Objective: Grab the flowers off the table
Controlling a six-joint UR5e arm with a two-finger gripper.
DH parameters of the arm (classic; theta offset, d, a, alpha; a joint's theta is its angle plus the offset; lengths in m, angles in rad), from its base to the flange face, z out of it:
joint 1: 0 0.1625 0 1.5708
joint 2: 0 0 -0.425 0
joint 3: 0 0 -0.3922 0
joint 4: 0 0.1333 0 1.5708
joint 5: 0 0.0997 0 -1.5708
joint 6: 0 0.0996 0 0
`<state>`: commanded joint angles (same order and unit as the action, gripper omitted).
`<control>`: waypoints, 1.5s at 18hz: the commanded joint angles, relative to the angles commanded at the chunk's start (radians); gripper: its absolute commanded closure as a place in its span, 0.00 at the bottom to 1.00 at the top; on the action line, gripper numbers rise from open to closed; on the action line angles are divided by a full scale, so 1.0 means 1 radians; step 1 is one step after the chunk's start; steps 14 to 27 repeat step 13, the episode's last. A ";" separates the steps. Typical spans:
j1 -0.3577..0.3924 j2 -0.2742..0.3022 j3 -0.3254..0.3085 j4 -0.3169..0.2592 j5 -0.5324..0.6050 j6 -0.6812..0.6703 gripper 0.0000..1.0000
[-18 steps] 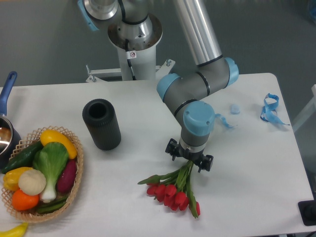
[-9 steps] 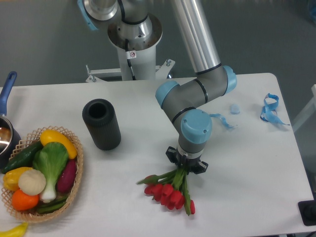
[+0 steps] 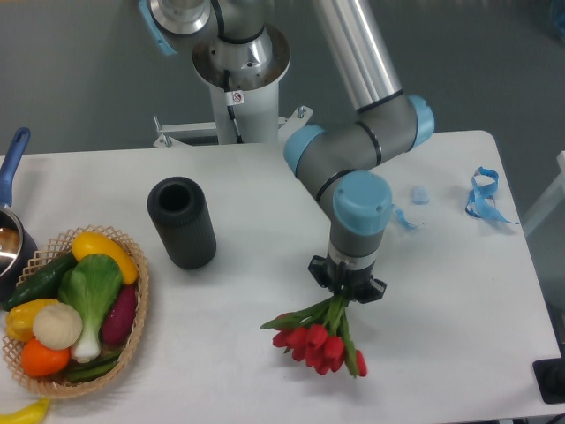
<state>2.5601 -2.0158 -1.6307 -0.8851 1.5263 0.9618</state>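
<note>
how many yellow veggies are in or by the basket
3 visible. One yellow pepper at the basket's top, another on its left side, and a yellow piece outside at the bottom-left, cut off by the frame. Others may be hidden underneath.

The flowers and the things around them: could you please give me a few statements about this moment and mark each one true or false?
1. The gripper is closed on the stem end of the flowers. True.
2. The tulip heads are yellow. False: they are red.
3. The black cylinder lies between the basket and the arm. True.
4. The blue ribbon is inside the basket. False: it lies on the table near the right edge.
5. The basket holds vegetables. True.
</note>
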 joint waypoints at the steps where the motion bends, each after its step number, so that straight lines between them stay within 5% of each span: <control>1: 0.011 0.009 0.012 -0.008 0.002 0.002 1.00; 8: 0.011 -0.032 0.218 -0.265 0.032 0.014 1.00; 27: 0.005 -0.031 0.229 -0.264 0.032 0.015 1.00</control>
